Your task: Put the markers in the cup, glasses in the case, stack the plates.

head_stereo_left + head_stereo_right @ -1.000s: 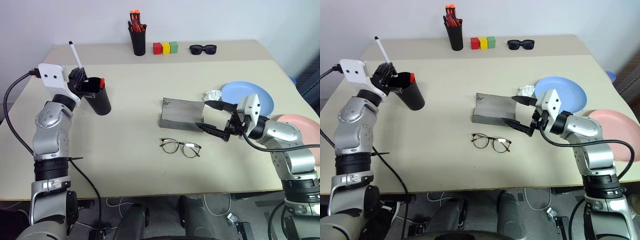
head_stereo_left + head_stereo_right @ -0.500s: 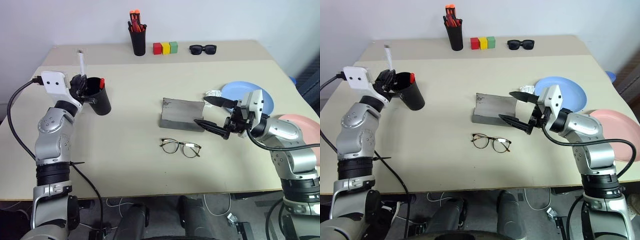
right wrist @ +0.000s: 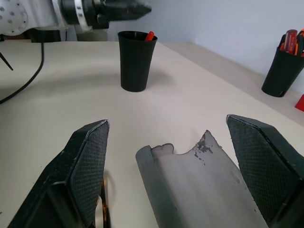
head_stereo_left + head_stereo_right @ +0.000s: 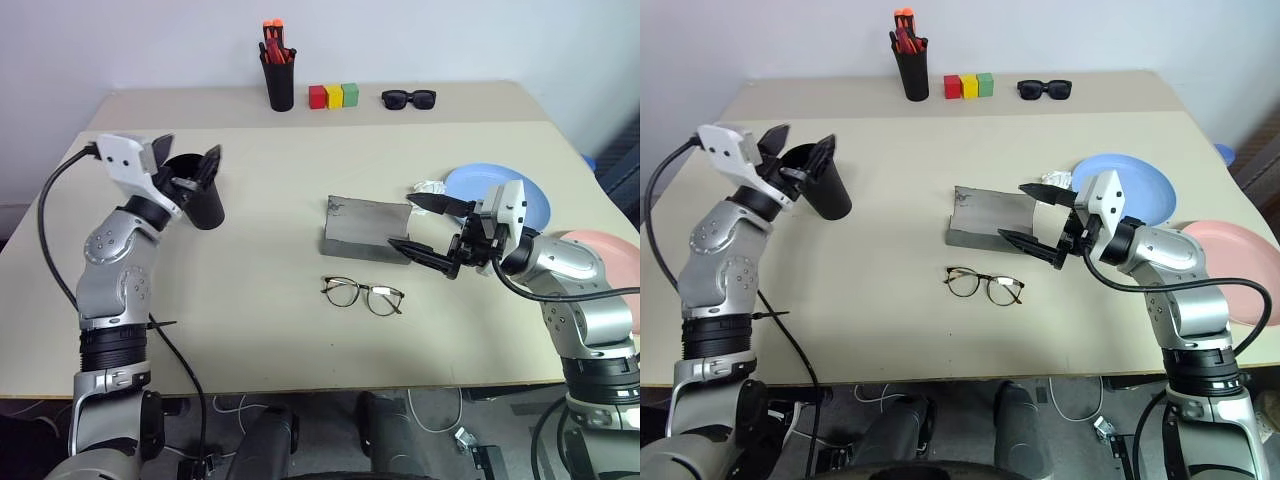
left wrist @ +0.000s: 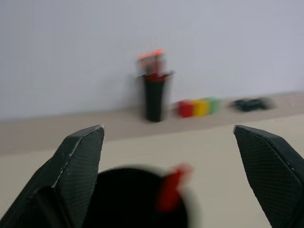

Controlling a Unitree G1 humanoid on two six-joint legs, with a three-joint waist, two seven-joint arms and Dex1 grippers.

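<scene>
While the left gripper [image 4: 185,165] gapes wide above the black tapered cup [image 4: 200,205], a red marker cap [image 3: 149,35] peeks over its rim, and the right gripper [image 4: 425,232] stands wide beside the grey case [image 4: 365,228].

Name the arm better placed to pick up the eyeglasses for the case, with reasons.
Right, probably. The right gripper hangs open beside the grey case, with the eyeglasses lying just in front of it. The left gripper is open over the black cup at the far side of the table.

Black cup [image 4: 203,203], grey case [image 4: 362,229], light blue plate [image 4: 468,183], salmon pink plate [image 4: 606,244], black-framed glasses [image 4: 362,294].
</scene>
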